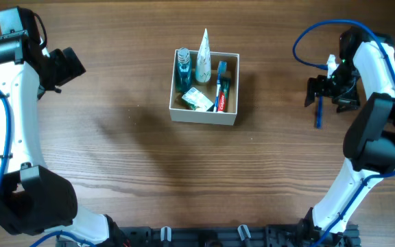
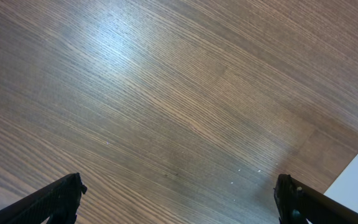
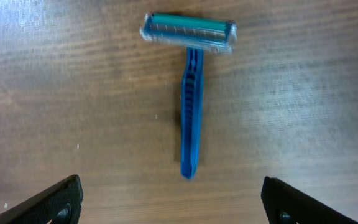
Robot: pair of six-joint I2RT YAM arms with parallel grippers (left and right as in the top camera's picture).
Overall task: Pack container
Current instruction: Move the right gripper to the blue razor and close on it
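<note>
Container (image 1: 203, 115) part-packed, blue razor waits on the table

Left side: left gripper (image 1: 67, 65) hangs over the brown wood-grain table (image 1: 115, 137), well apart from everything. In the left wrist view its black fingers (image 2: 61, 199) stand as wide as they go. Nothing between them, only bare wood below, touching nothing.

Centre: the container is a square open-topped box with thin white walls and a tan cardboard inside. It sits mid-table, slightly toward the far edge. Already inside:
- blue plastic bottle (image 1: 184, 68)
- white cone-shaped tube (image 1: 204, 48)
- blue-handled toothbrush (image 1: 222, 74)
- red toothpaste tube (image 1: 219, 97)
- green-and-white flat sachet (image 1: 197, 100)

Right side: blue plastic disposable razor (image 3: 191, 112), with a green strip on its clear-capped head, lies flat on the wood, well right of the box. The right gripper (image 3: 173, 199) hovers above it with fingers spread wide. One black fingertip shows on each side of the handle's tail end. Neither touches it, so nothing is held.

Step in hand, as I judge it: lining up on the razor, the one item I see outside the box. The next move calls for lowering the fingers astride the thin handle, closing across its narrow width, lifting, carrying left and releasing over the container. The handle is low and flat, so the fingers likely need to get right down to the wood.
</note>
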